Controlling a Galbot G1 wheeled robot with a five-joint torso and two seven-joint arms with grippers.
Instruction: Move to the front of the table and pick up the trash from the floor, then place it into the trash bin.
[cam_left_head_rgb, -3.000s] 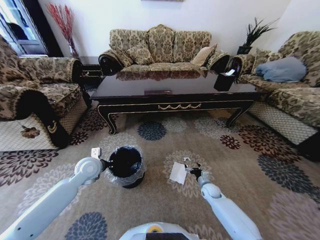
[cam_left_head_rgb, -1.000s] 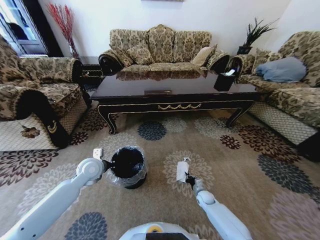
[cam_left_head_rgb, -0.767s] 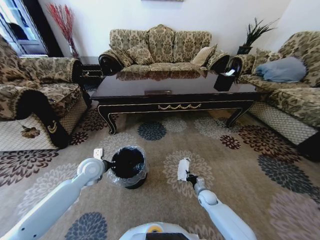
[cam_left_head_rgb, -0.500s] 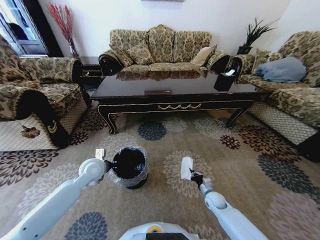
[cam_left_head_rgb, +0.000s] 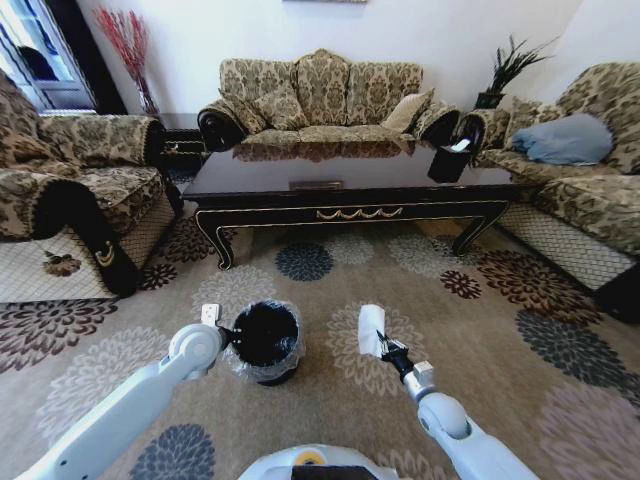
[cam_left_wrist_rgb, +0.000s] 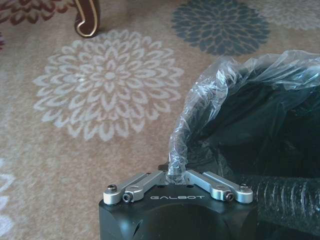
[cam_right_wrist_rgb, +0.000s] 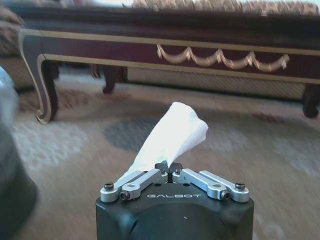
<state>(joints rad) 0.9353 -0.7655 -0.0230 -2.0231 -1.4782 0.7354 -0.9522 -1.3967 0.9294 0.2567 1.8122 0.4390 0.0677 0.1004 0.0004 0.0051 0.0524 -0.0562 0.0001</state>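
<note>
Your right gripper had its jaws pinched fully together on the lower end of the white paper trash, which stood up from the fingertips as a crumpled, tapering strip, lifted clear of the floor. In the head view that right gripper sat just right of the trash bin, with the paper trash held above a cream flower medallion, near the bin but not over its mouth. Your left gripper had its jaws closed tight on the crinkled clear plastic bag at the rim of the trash bin, a fold of the liner bunched up between the 2 fingertips. In the head view the left gripper touched the bin's left edge, the left arm running down to the lower left corner and the right arm down to the lower right. The bin stood upright on the patterned floor, its black inside open toward you. The table stood well beyond both grippers, its gold scroll ornament facing you, with a black box on its right end. In the right wrist view the table front and a curved leg lay behind the paper. 3 patterned sofas ringed the table.
</note>
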